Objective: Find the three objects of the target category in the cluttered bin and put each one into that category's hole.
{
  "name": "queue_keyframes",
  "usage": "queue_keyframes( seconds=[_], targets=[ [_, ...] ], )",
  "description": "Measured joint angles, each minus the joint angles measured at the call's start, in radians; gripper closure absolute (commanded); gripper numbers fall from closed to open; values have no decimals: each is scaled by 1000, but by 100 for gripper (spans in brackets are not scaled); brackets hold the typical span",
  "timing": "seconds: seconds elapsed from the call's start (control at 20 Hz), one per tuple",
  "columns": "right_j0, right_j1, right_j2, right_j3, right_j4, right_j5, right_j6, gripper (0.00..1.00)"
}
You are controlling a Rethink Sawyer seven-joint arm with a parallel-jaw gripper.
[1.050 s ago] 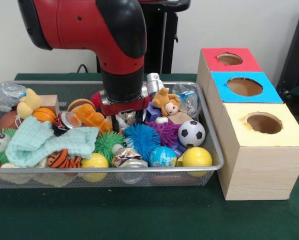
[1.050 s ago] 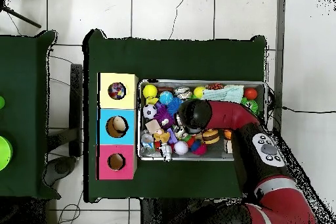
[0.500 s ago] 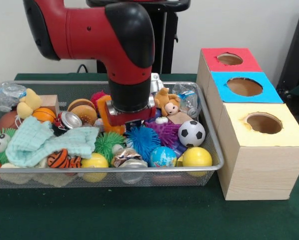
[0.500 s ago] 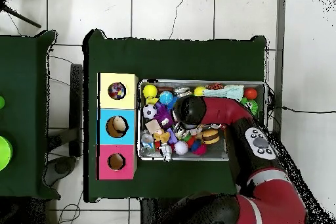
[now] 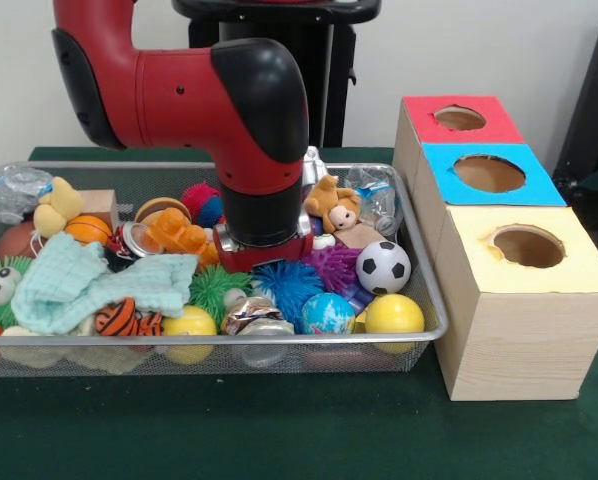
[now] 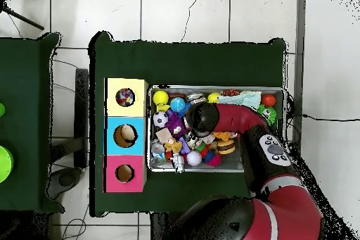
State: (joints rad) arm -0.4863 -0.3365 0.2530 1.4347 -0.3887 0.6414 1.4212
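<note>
Across a dark green table [image 5: 279, 440] sits a wire mesh bin [image 5: 424, 290] packed with toys, and the red and black arm [image 5: 249, 120] comes down into its middle. The gripper [image 5: 264, 262], told to close, is buried among the toys beneath the arm's wrist, so whether it is holding anything cannot be told. Just below the wrist in the front view lies a blue spiky ball [image 5: 284, 285], with a purple spiky ball [image 5: 331, 265] beside it and a soccer ball [image 5: 383, 266] further toward the boxes. A globe-patterned ball [image 5: 326, 313] and a yellow ball [image 5: 393, 315] rest against the bin's near rim. A brown plush animal [image 5: 334, 203] lies just behind the wrist, and an orange toy [image 5: 182, 236] touches the wrist's other side. A pale green cloth [image 5: 89, 285] covers part of the far end of the bin. Beside the bin stands a row of three wooden boxes, topped red [image 5: 459, 120], blue [image 5: 489, 175] and yellow [image 5: 529, 250], each with a round hole. The overhead view shows the boxes close against the bin's short end, with open green table along both long sides.
</note>
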Motion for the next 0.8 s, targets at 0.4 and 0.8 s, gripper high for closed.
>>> queue_keyframes(
  seconds=[0.4, 0.8],
  targets=[
    [13, -14, -6, -3, -1, 25, 0, 100],
    [26, -91, -8, 37, 19, 97, 0, 100]
  ],
)
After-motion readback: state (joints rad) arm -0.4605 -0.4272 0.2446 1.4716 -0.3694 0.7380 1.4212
